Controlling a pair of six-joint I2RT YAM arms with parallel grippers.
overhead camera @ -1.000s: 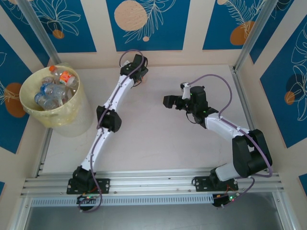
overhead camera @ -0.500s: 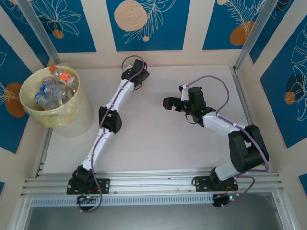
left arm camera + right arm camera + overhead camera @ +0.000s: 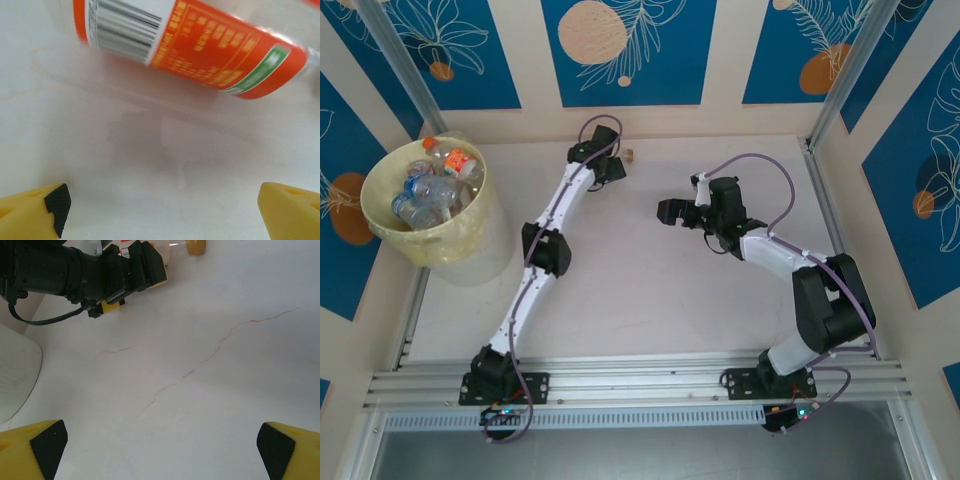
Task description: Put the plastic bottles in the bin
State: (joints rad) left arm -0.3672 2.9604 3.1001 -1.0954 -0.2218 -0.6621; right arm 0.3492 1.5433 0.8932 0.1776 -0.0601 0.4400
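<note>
Top external: bin (image 3: 460, 250) stands far left on the counter (image 3: 650, 290), with many bottles (image 3: 430, 185) piled inside. Left end effector (image 3: 615, 162) is out at the counter's far edge. Right end effector (image 3: 672, 211) is mid-counter, well apart from it.

Left wrist: fingertips spread wide, gripping nothing. An orange-labelled bottle (image 3: 200, 45) lies on its side just beyond them.

Right wrist: fingers spread wide, bare counter between.

Bottles (image 3: 432, 183) fill the pale-yellow bin (image 3: 472, 252); one orange-labelled bottle (image 3: 210, 50) lies on its side

left pincer (image 3: 162, 210) and right pincer (image 3: 157, 447) both spread wide.
</note>
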